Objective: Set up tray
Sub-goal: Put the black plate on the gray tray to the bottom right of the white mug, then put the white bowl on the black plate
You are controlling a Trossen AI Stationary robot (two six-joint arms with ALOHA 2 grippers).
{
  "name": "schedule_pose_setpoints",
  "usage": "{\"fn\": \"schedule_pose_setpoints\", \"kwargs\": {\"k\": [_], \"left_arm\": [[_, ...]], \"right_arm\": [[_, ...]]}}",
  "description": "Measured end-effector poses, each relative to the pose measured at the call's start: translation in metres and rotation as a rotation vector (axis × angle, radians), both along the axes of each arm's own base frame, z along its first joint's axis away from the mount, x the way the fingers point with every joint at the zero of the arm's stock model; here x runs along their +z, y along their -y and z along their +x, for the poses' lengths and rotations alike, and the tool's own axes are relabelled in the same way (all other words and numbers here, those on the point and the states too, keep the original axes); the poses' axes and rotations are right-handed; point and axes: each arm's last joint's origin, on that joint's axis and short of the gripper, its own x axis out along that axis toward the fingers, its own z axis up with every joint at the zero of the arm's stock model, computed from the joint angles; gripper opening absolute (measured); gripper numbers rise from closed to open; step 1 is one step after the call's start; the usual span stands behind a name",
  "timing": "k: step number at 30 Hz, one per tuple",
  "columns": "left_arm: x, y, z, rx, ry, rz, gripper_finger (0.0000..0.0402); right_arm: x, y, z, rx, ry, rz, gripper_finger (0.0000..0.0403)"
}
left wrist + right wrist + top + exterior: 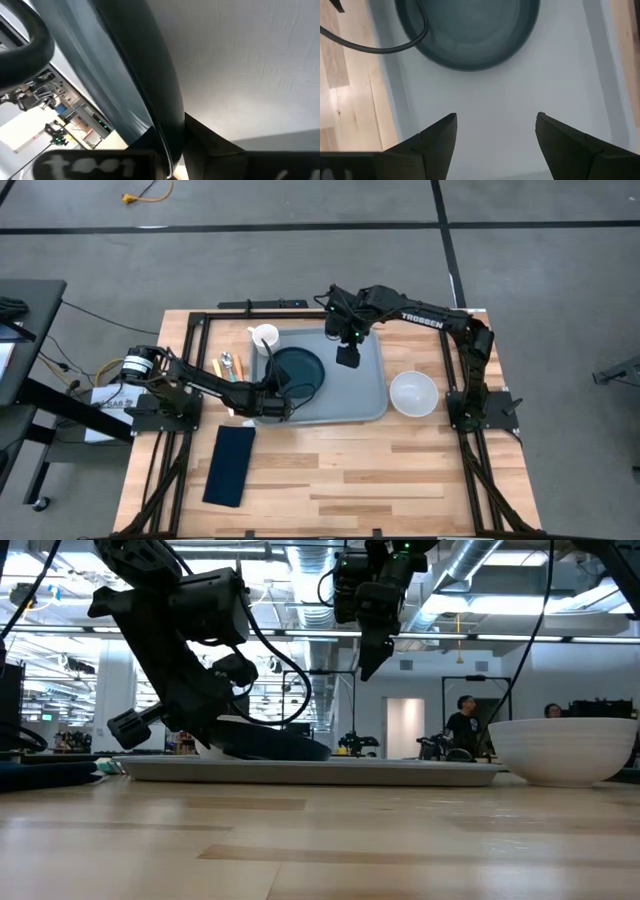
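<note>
navy napkin (229, 465) on the table in front of the tray | left gripper (280, 406) at the tray's (365, 385) near-left edge, pinching the teal plate's (300, 367) rim | right gripper (347, 356) spread wide, empty, above tray's middle | white bowl (413, 393) right of tray

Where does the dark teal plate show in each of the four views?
High view: plate on the tray's left half.
Low view: dark, tilted, left of centre on the tray.
Left wrist view: dark rim edge-on, running diagonally.
Right wrist view: top centre.
Shared landmark: the tray.
</note>
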Motion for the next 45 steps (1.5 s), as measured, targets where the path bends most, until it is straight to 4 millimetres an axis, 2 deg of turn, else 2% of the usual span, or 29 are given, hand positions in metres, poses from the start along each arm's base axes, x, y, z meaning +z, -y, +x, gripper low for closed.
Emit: {"fn": "schedule_pose_setpoints", "kwargs": {"k": [12, 19, 23, 28, 34, 39, 45], "left_arm": [[-0.001, 0.001, -0.001, 0.010, 0.000, -0.058, 0.0128], [-0.001, 0.002, -0.004, 0.029, -0.014, -0.064, 0.0159], [0.006, 0.002, -0.001, 0.055, -0.025, -0.071, 0.0167], [0.029, 0.005, 0.007, 0.104, -0.018, -0.193, 0.0167], [0.065, 0.009, 0.010, 0.178, 0.026, -0.354, 0.0167], [0.095, 0.013, -0.004, 0.257, 0.030, -0.557, 0.0167], [0.134, 0.015, -0.029, 0.262, 0.176, -0.995, 0.0167]], "right_arm": [[0.000, -0.005, 0.002, 0.018, -0.001, -0.001, 0.0260], [0.000, -0.005, 0.001, 0.026, -0.004, -0.002, 0.0260], [0.000, -0.005, 0.001, 0.033, -0.005, -0.004, 0.0260], [0.000, -0.005, 0.001, 0.034, -0.011, -0.002, 0.0260], [-0.001, -0.006, -0.001, 0.041, -0.029, 0.003, 0.0260], [-0.002, -0.007, -0.004, 0.041, -0.058, 0.015, 0.0260], [-0.003, -0.009, -0.013, 0.075, -0.142, 0.042, 0.0260]]}}
